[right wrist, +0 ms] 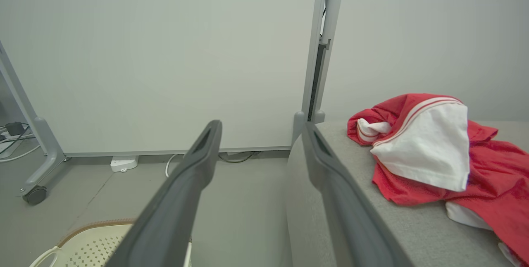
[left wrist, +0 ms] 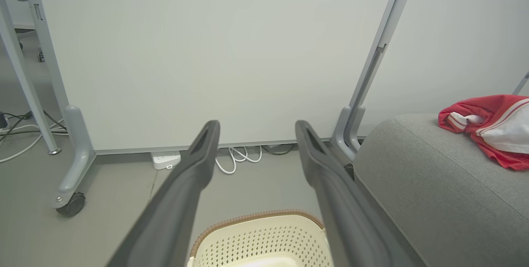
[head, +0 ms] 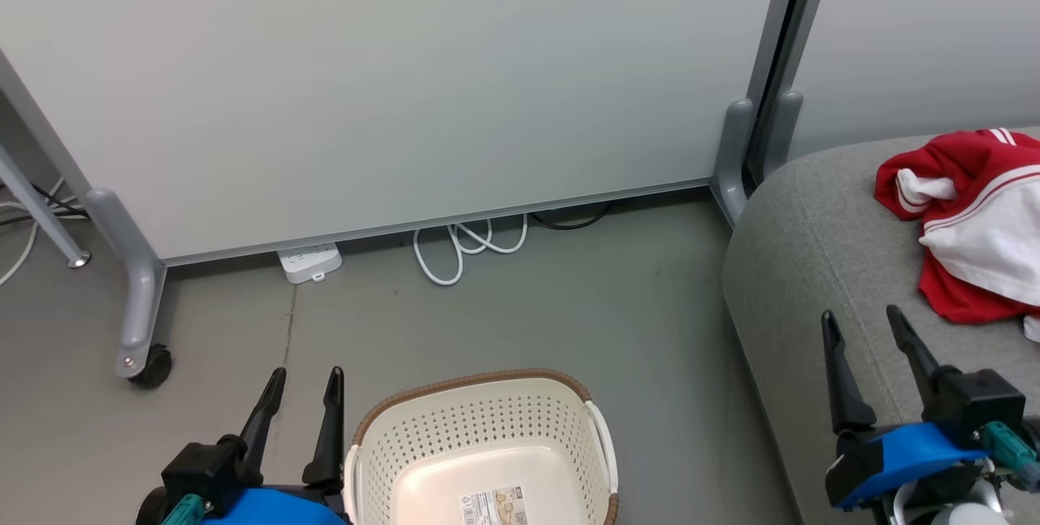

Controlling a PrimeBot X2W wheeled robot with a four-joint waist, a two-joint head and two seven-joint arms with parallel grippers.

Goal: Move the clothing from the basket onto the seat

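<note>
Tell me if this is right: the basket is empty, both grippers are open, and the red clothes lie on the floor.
Not quite: the red clothes lie on the grey sofa, not the floor, as the head view shows. The basket does look empty, and the left gripper and right gripper are open.

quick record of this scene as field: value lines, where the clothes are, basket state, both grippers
clothing: red and white heap lying on the seat
seat: grey sofa, on the robot's right
basket: on the floor; no clothing in the part that shows, label on its bottom
left gripper: open, holding nothing, beside the basket
right gripper: open, holding nothing, by the seat's edge
task state: looks not yet started
</note>
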